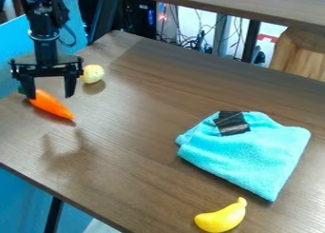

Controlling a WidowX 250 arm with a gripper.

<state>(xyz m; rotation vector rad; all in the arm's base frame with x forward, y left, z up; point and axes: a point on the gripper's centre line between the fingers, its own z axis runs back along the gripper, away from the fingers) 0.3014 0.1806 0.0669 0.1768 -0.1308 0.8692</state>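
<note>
open claw above an orange toy carrot.
the black claw (49, 90) hangs with its fingers spread wide, gripping nothing. the carrot (53, 105) lies just below it in view, its green top by the view-left finger; its long axis slants across the line between the fingers, tip toward the view's lower right. whether they touch, i cannot tell. just view-right of the claw sits a round pale-yellow thing (92, 73); well apart, toward the lower right, are a folded turquoise cloth (254, 153) and, farther, a toy banana (221, 219).

One each: carrot (52, 104), ball (93, 73), cloth (254, 153), banana (222, 219)
</note>
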